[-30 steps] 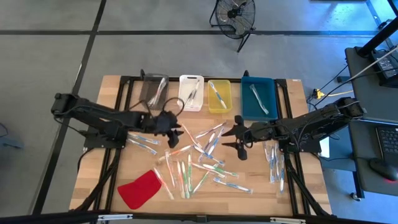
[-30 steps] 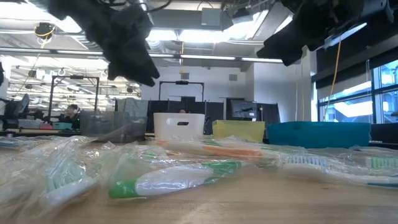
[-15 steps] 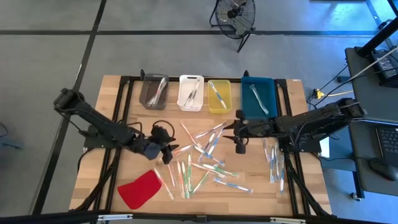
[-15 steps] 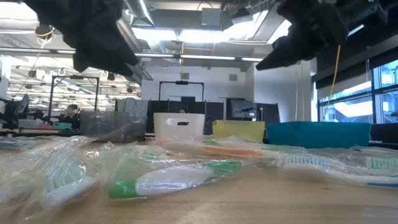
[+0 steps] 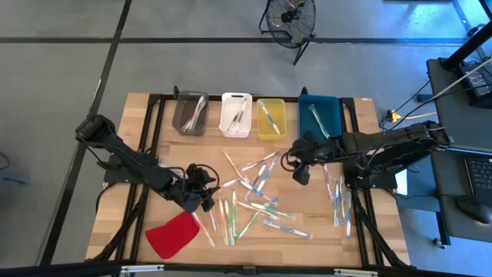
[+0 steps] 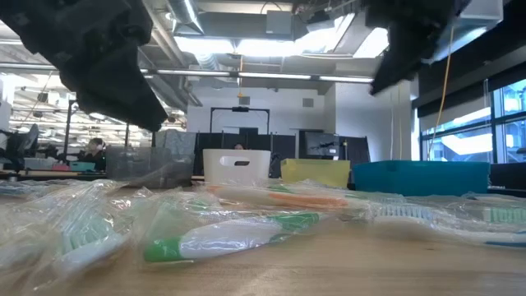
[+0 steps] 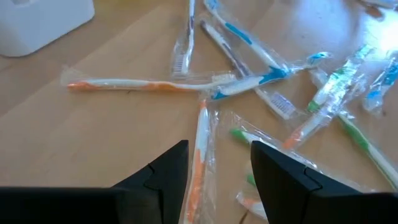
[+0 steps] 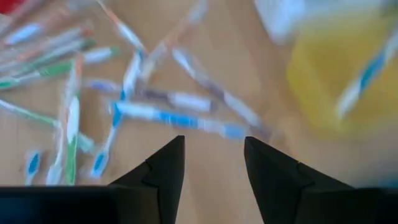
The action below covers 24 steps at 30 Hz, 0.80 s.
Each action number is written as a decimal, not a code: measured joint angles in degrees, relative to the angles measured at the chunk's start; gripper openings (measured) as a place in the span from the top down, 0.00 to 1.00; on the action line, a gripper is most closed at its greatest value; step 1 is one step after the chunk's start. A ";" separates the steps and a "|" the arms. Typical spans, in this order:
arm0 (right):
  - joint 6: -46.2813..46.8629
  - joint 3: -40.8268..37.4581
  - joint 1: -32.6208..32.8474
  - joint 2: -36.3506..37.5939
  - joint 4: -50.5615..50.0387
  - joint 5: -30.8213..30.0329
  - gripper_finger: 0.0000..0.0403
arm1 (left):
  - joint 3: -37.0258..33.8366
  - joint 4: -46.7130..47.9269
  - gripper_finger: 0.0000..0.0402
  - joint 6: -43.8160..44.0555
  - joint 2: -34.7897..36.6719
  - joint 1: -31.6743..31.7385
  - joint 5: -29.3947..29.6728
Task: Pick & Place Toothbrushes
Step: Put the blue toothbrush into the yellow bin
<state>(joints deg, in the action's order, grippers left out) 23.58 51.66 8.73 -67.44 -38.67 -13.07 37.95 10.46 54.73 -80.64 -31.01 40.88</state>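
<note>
Several wrapped toothbrushes (image 5: 247,194) lie scattered flat on the wooden table's middle, and a few more (image 5: 339,201) lie near its right edge. My left gripper (image 5: 205,190) hovers open over the pile's left side. In the left wrist view an orange toothbrush (image 7: 200,134) lies on the table below the gap of my left gripper (image 7: 219,146), untouched. My right gripper (image 5: 297,165) hangs open above the table right of the pile, near the blue bin. In the right wrist view my right gripper (image 8: 214,139) has nothing between its fingers.
Four bins stand in a row at the far edge: grey (image 5: 191,112), white (image 5: 236,114), yellow (image 5: 270,118) and blue (image 5: 319,120), each holding toothbrushes. A flat red cloth-like piece (image 5: 173,234) lies at the near left. Bare wood (image 5: 307,208) lies between the two heaps.
My left gripper has swung from beside the bins toward the table's near edge and come down over the pile's left side. My right gripper has shifted a little sideways and tipped to point more steeply down. No toothbrush has moved.
</note>
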 joint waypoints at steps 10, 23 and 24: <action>28.55 0.11 3.03 0.00 -16.40 12.70 0.69 | 0.00 0.04 0.58 -0.39 -0.15 1.27 3.34; 53.35 0.11 9.90 0.00 -31.62 9.96 0.74 | 0.00 0.03 0.58 -5.74 -0.15 0.65 3.12; 54.43 0.11 10.37 0.00 -31.66 9.72 0.74 | 0.00 0.02 0.58 -6.28 -0.15 1.00 3.11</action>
<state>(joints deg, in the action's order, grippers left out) 78.01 51.77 19.10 -67.44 -70.32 -3.35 37.95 10.48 48.45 -80.79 -30.01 43.99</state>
